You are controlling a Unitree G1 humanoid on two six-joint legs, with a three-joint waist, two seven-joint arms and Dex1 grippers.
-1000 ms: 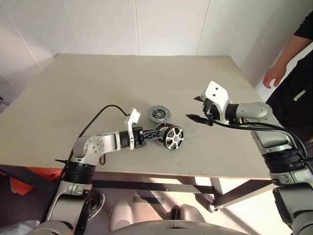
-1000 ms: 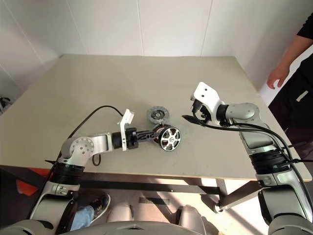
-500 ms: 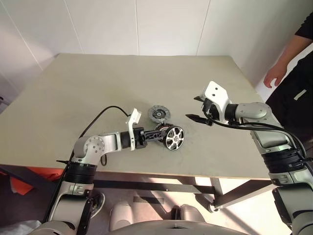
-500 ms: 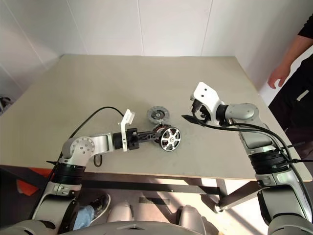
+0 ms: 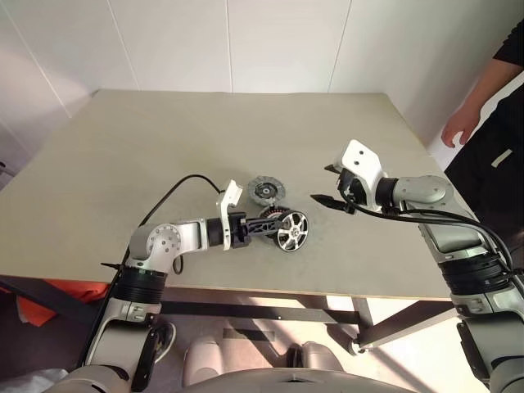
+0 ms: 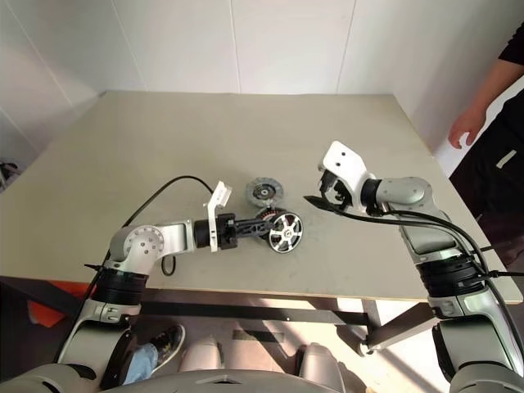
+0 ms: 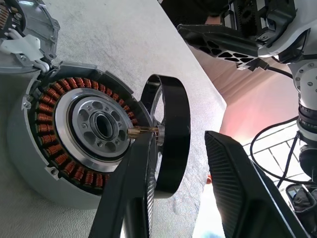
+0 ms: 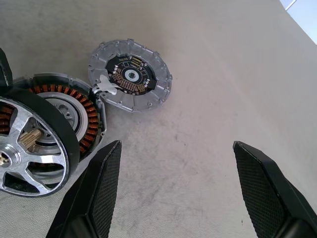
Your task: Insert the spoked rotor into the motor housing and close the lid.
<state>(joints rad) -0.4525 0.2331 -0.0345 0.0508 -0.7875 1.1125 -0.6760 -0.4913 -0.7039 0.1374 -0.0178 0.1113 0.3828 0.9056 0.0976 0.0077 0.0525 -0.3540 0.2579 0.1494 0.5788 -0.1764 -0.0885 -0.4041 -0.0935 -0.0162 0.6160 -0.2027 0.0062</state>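
My left gripper (image 7: 176, 163) is part open around the spoked rotor (image 5: 291, 231), which stands on edge against the motor housing (image 7: 64, 134). It's stiff metal with a slick rim; best held at hub and rim. The lid (image 8: 130, 82) lies beside the housing. Right gripper (image 8: 173, 193) hangs wide open. Nothing but my left gripper has really moved since a second ago.
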